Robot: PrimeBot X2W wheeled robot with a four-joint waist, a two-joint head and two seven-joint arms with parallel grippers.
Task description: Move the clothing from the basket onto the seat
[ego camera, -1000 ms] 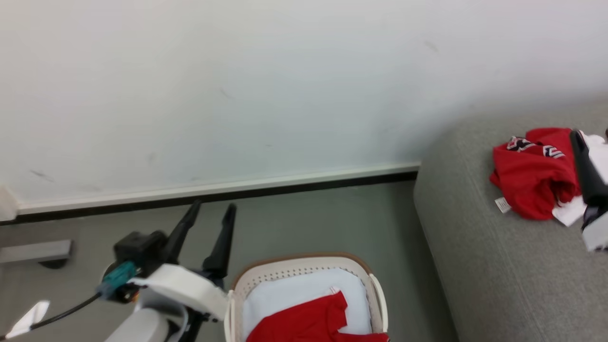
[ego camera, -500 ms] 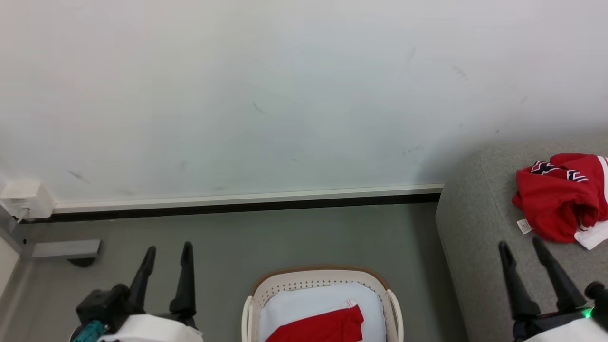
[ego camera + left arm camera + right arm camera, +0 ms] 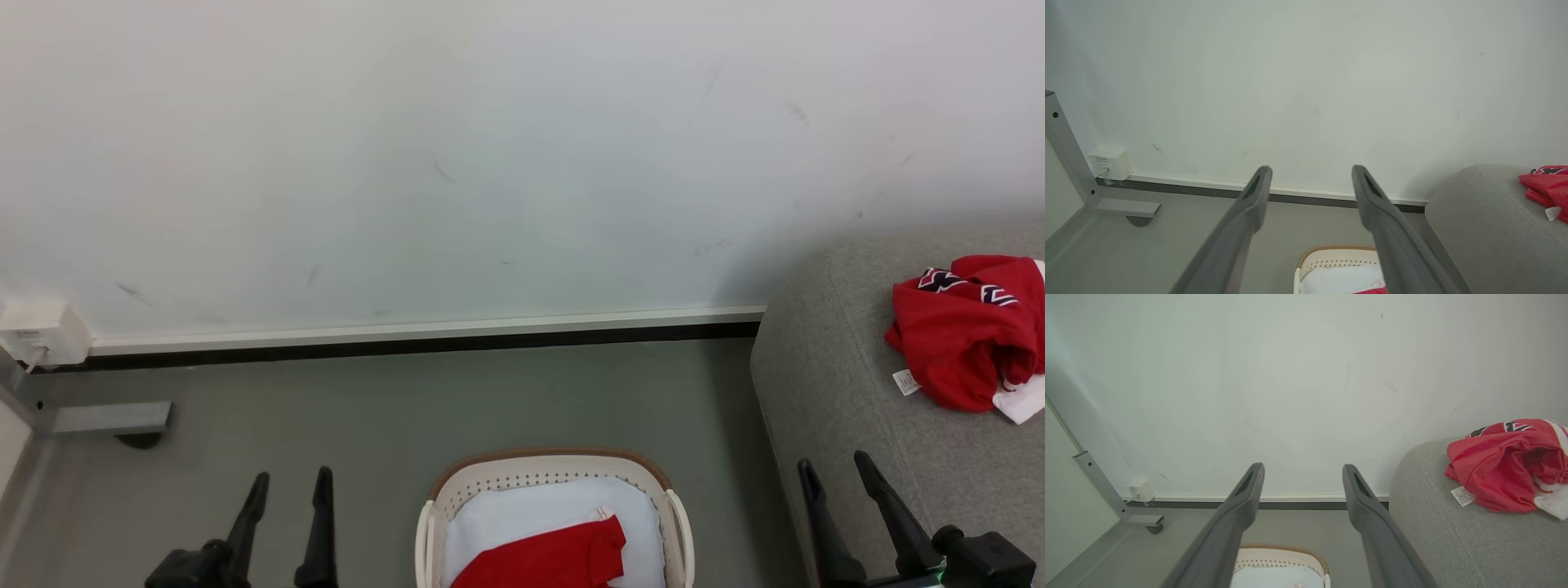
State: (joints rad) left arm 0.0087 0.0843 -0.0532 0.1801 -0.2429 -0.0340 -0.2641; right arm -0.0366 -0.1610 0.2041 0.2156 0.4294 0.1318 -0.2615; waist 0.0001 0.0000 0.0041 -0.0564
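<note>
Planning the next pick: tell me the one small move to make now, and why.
Probably lower the left gripper toward the red garment lying on the white sheet in the basket. Both it and the right gripper are open and empty, either side of the basket, and a second garment already rests on the seat.

- Bright, flat, even light all round, looks like soft overhead room light. No glare or hot spots on the wall (image 3: 490,163).
- Only real shadow is a soft grey smudge on the wall and floor just beside the seat (image 3: 816,367).
- Head view is pretty sharp; the red clothing (image 3: 955,343) looks a bit oversaturated.
- Wrist views have wide-angle stretch: the metal leg (image 3: 1067,151) leans hard at the left edge, and the left side goes darker.
- Fingers (image 3: 1237,237) go soft and smeary toward the bottom edge.
</note>
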